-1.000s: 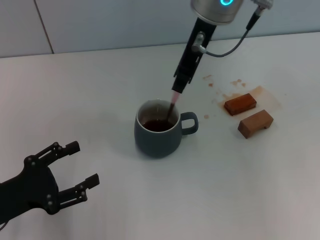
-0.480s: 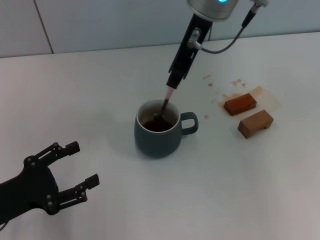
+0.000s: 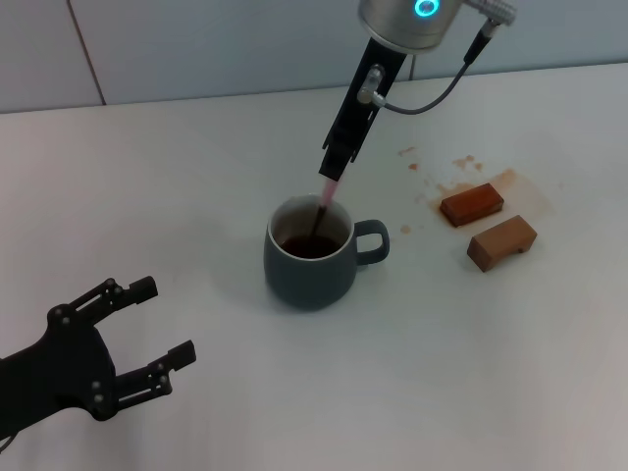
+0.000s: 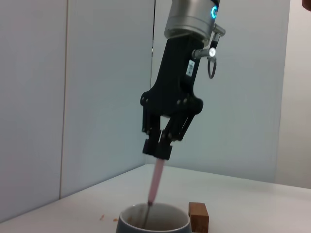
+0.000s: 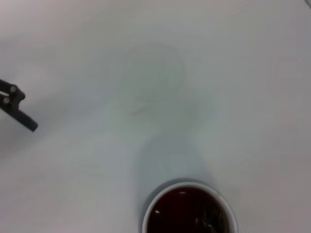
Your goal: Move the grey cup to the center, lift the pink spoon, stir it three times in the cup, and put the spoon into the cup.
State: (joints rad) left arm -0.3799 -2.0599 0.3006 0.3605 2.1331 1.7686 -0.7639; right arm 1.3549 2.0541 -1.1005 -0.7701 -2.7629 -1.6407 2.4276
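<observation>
Pink spoon near-upright, bowl down in grey cup | right claw clamps handle | left claw open

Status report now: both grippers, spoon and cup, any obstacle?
Right gripper shut on pink-handled metal spoon, tip in squat blue-grey mug of dark liquid. Left gripper open, idle at near left. Two brown blocks aside, no obstacle.

matt glazed grey cup, smooth white table
</observation>
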